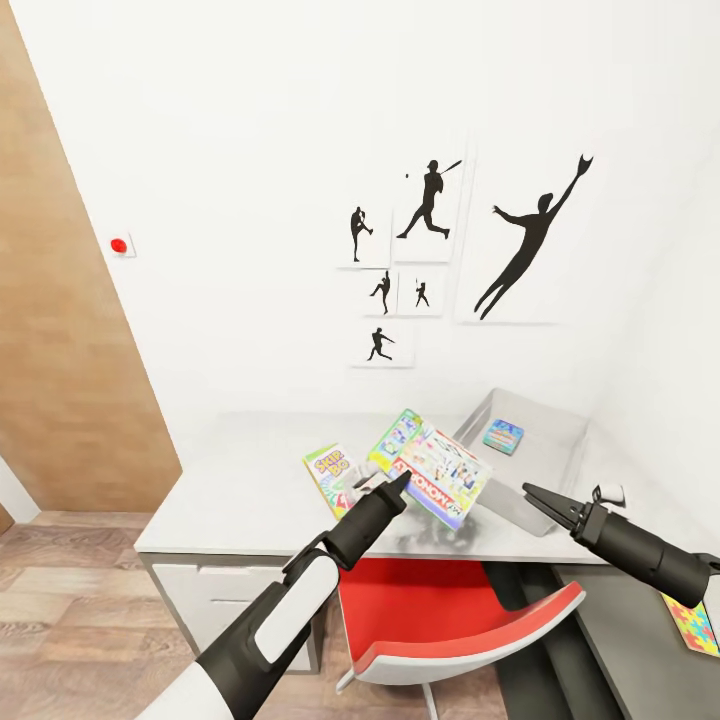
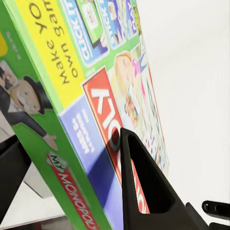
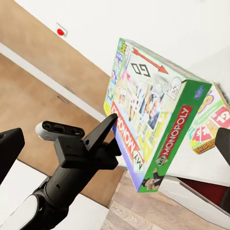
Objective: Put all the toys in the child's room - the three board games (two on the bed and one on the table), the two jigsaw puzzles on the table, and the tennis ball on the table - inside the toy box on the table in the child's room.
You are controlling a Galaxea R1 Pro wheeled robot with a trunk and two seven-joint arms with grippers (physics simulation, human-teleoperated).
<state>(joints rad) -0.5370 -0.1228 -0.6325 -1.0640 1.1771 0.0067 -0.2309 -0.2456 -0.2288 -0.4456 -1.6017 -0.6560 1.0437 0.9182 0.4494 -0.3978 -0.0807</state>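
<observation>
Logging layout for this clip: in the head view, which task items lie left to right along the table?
SKIP-BO box → MONOPOLY box, held by left gripper → blue game in toy box → jigsaw puzzle.

Red chair (image 1: 440,620) tucked under desk; red wall button (image 1: 119,244); wood-panelled door (image 1: 60,350) at left.

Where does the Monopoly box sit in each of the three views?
Head view: the Monopoly box is at centre, tilted, at the tip of the left tool, above the table.
Left wrist view: its green edge and printed face run close up from the upper left, between the tool's dark fingers.
Right wrist view: it is at centre, held up by the left tool.
Shared landmark: the red MONOPOLY band.
</observation>
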